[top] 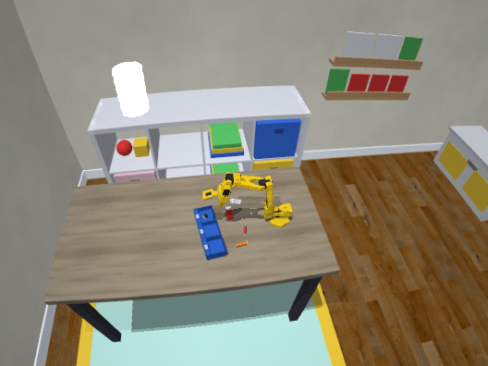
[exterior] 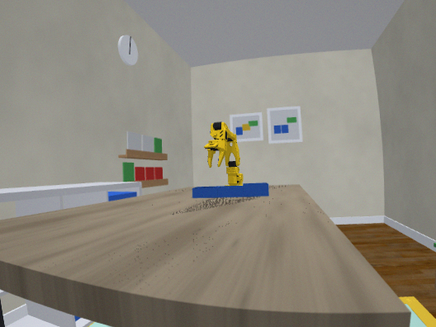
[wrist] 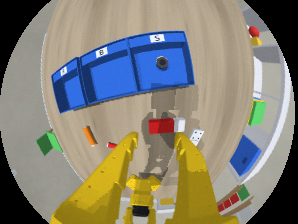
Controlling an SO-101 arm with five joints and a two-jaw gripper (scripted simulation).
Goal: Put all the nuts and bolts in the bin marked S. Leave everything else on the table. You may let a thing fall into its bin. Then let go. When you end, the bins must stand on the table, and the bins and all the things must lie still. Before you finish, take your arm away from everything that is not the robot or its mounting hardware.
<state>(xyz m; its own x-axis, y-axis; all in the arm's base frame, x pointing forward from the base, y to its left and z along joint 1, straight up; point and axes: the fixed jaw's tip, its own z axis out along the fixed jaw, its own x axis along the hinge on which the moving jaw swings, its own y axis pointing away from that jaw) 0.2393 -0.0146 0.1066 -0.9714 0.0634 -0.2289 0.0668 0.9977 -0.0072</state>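
A blue bin row [top: 210,233] with three compartments lies on the table; it also shows in the wrist view [wrist: 123,70]. A dark nut [wrist: 161,63] [top: 203,215] lies in its end compartment, the one farthest from the table's front edge. Two of the labels read S and B. My gripper [top: 221,200] hangs above the table just beside that end, a little apart from the bin, and it also shows in the wrist view [wrist: 158,139]. Its fingers stand slightly apart with nothing between them. A small red rod [top: 245,229] and an orange rod [top: 241,244] lie on the table right of the bin.
A red block [top: 229,214] lies on the table under the gripper, also in the wrist view [wrist: 161,127]. A white domino [top: 236,201] lies near the red block. A white shelf unit [top: 199,134] stands behind the table.
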